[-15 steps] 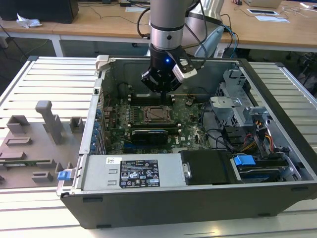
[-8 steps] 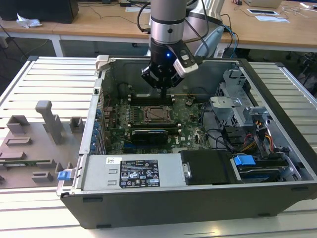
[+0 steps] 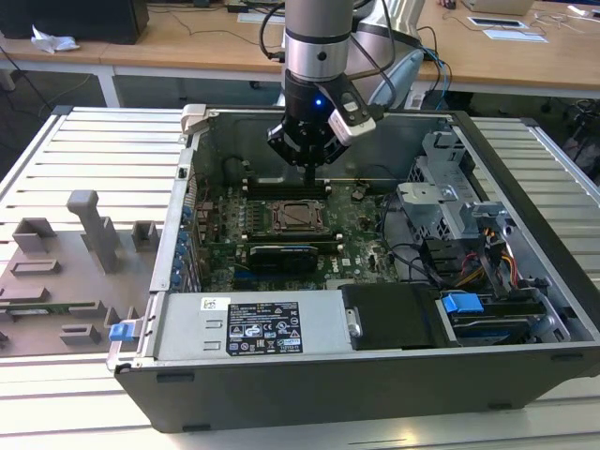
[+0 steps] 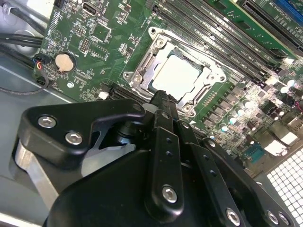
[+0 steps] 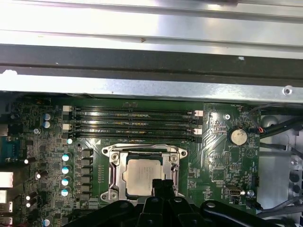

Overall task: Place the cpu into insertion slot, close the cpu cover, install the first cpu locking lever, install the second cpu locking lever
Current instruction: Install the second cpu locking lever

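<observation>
— Where's the chip (image 5: 142,177)?
— Seated in the socket (image 5: 112,171), cover (image 4: 207,80) down around it.
— Your gripper (image 5: 162,184)?
— Fingers pressed together, holding nothing, hanging just over the socket's edge.

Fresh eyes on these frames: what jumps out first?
The open PC case with the arm's gripper hanging inside it, just above the motherboard. Below the gripper, both wrist views show the silvery cpu already seated in the insertion slot, with the cpu cover framing it. On the exterior view's left, grey fixtures stand on the slatted table.
</observation>
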You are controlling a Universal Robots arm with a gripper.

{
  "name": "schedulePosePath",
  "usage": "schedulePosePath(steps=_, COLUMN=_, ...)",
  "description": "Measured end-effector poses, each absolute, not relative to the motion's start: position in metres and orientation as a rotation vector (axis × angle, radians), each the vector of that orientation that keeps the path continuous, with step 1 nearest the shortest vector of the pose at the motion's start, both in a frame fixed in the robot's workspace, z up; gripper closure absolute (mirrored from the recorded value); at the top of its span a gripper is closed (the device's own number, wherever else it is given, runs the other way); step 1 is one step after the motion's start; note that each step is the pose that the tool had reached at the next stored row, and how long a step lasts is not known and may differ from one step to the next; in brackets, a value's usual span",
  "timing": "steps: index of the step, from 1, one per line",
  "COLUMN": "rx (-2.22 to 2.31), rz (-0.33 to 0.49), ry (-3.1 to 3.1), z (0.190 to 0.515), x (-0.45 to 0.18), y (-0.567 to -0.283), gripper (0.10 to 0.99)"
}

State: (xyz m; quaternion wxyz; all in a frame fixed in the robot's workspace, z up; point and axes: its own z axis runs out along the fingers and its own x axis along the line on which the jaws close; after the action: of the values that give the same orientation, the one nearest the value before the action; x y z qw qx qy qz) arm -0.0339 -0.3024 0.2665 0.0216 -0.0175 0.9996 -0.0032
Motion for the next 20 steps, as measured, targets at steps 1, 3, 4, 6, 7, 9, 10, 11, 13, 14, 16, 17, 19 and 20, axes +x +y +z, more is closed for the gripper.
schedulePosePath(steps=1, rx=-0.054, rz=-0.010, ry=3.098, z=0.267, x=-0.034, y=-0.302, gripper=0.980)
schedulePosePath(steps=3, rx=-0.054, rz=-0.010, ry=3.098, z=0.266, x=-0.035, y=-0.303, gripper=0.980)
schedulePosePath(steps=4, rx=-0.054, rz=-0.010, ry=3.098, z=0.266, x=-0.035, y=-0.303, gripper=0.980)
schedulePosePath(steps=6, rx=-0.054, rz=-0.010, ry=3.098, z=0.266, x=-0.037, y=-0.304, gripper=0.980)
schedulePosePath(steps=7, rx=-0.054, rz=-0.010, ry=3.098, z=0.266, x=-0.038, y=-0.305, gripper=0.980)
schedulePosePath(steps=9, rx=-0.054, rz=-0.010, ry=3.098, z=0.266, x=-0.039, y=-0.307, gripper=0.980)
schedulePosePath(steps=10, rx=-0.055, rz=-0.010, ry=3.098, z=0.266, x=-0.040, y=-0.308, gripper=0.980)
schedulePosePath(steps=11, rx=-0.054, rz=-0.008, ry=3.098, z=0.266, x=-0.042, y=-0.313, gripper=0.980)
schedulePosePath(steps=13, rx=-0.054, rz=-0.002, ry=3.098, z=0.264, x=-0.044, y=-0.323, gripper=0.980)
schedulePosePath(steps=14, rx=-0.054, rz=-0.001, ry=3.098, z=0.263, x=-0.045, y=-0.327, gripper=0.980)
schedulePosePath(steps=16, rx=-0.054, rz=0.002, ry=3.098, z=0.259, x=-0.049, y=-0.350, gripper=0.980)
schedulePosePath(steps=17, rx=-0.054, rz=0.005, ry=3.098, z=0.258, x=-0.050, y=-0.354, gripper=0.980)
schedulePosePath(steps=19, rx=-0.054, rz=0.020, ry=3.098, z=0.256, x=-0.052, y=-0.360, gripper=0.980)
schedulePosePath(steps=20, rx=-0.053, rz=0.029, ry=3.097, z=0.256, x=-0.053, y=-0.362, gripper=0.980)
